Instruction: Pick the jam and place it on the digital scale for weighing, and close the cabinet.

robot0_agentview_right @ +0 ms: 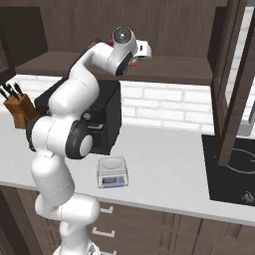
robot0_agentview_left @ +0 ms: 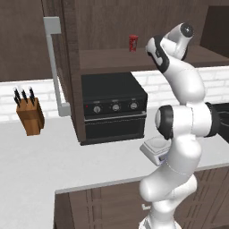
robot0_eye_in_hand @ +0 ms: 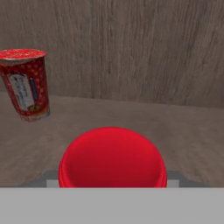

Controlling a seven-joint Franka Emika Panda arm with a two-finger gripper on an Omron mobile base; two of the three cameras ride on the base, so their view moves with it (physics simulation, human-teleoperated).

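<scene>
The pincer [robot0_eye_in_hand: 113, 186], grip state unclear, sits at the jam [robot0_eye_in_hand: 112, 157] beside the red can [robot0_eye_in_hand: 25, 83].

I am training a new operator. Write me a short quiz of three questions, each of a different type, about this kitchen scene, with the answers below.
1. True or false: the jam already rests on the digital scale.
2. Multiple choice: what stands on the cabinet shelf beside the jam? A) a knife block B) a tall red can C) a white mug
3. Short answer: on which surface is the digital scale now?

Key
1. False. The jam's red lid sits on the wooden shelf right in front of the hand camera, and the scale's plate is bare.
2. B, the red can.
3. On the white counter, in front of the black oven.
</scene>
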